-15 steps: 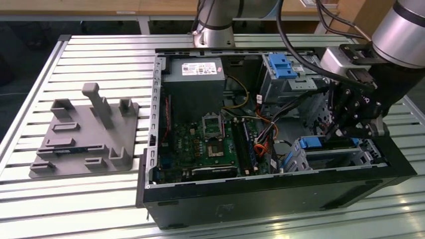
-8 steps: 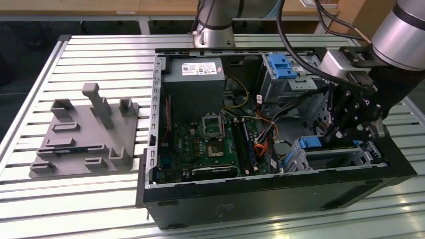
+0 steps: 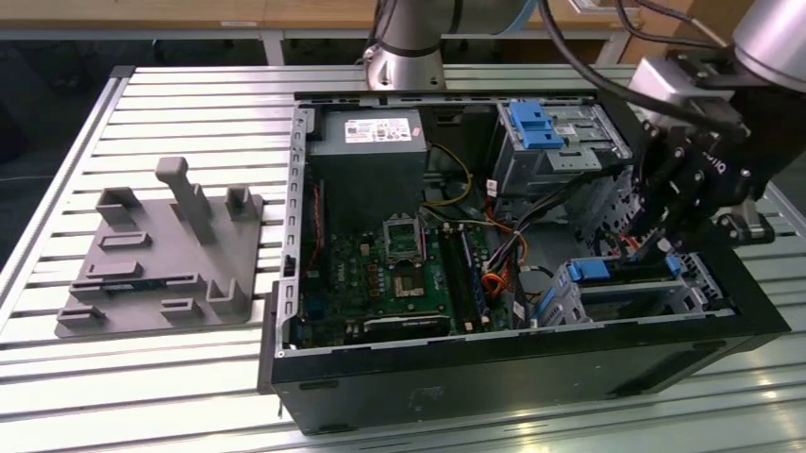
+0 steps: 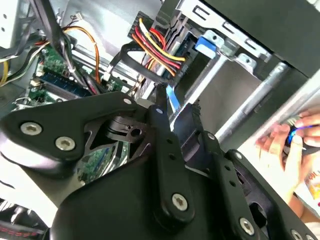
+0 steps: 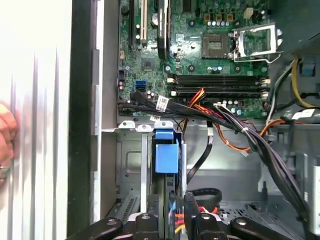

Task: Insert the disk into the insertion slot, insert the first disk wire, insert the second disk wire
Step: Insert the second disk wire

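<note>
The disk [image 3: 626, 275], with the blue carrier tab [image 5: 166, 155] at its end, sits inside the insertion slot [image 3: 690, 294], a silver perforated cage at the case's near corner on the exterior view's right. My gripper [image 3: 643, 247] hangs just over the cage. In both wrist views its black fingers [image 4: 161, 107] stand part open around a disk wire [image 4: 156, 46] with red, yellow and orange strands. These strands also run between the fingers [image 5: 191, 206] in the first wrist view. Where the plug meets the disk is hidden behind the fingers.
The open computer case [image 3: 504, 368] lies on a slatted table [image 3: 189, 94]. A taller bay with a blue latch [image 3: 535, 123] and loose cables [image 5: 240, 130] crowd the space beside the cage. A grey fixture plate [image 3: 158, 264] lies on the exterior view's left. A person's hand [image 4: 285, 145] is outside the case.
</note>
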Robot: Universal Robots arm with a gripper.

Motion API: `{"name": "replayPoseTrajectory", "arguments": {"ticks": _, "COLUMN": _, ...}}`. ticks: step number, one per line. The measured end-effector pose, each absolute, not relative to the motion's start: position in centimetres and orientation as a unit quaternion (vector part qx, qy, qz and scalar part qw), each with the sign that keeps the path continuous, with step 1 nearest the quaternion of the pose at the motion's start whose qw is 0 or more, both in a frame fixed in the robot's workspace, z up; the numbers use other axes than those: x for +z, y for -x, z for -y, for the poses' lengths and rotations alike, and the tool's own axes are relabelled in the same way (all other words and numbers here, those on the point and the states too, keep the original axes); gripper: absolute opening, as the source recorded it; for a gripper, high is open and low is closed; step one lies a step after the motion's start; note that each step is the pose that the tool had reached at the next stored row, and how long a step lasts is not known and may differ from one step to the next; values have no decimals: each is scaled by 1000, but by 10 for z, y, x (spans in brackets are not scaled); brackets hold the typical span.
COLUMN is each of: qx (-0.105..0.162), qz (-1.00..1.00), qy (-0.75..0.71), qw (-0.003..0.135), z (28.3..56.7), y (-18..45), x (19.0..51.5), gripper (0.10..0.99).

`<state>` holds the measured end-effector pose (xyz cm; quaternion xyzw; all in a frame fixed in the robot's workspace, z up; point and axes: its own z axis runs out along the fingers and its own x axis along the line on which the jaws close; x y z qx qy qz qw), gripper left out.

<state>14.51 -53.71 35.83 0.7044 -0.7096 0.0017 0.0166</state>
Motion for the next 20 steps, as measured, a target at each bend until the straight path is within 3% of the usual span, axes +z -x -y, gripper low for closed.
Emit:
{"name": "replayPoseTrajectory", "arguments": {"ticks": 9, "qx": 2, "qz": 710, "qy": -704, "qw": 17, "z": 535, "y": -145, "x": 404, "gripper": 325}}
{"name": "replayPoseTrajectory", "arguments": {"ticks": 10, "qx": 2, "qz": 710, "qy": -704, "qw": 17, "z": 535, "y": -145, "x": 409, "gripper": 259}}
{"name": "replayPoseTrajectory", "arguments": {"ticks": 11, "qx": 2, "qz": 710, "qy": -704, "qw": 17, "z": 535, "y": -145, "x": 413, "gripper": 259}}
{"name": "replayPoseTrajectory", "arguments": {"ticks": 13, "qx": 2, "qz": 710, "qy": -704, "qw": 17, "z": 535, "y": -145, "x": 415, "gripper": 137}}
{"name": "replayPoseTrajectory", "arguments": {"ticks": 20, "qx": 2, "qz": 710, "qy": -704, "qw": 17, "z": 535, "y": -145, "x": 415, "gripper": 106}}
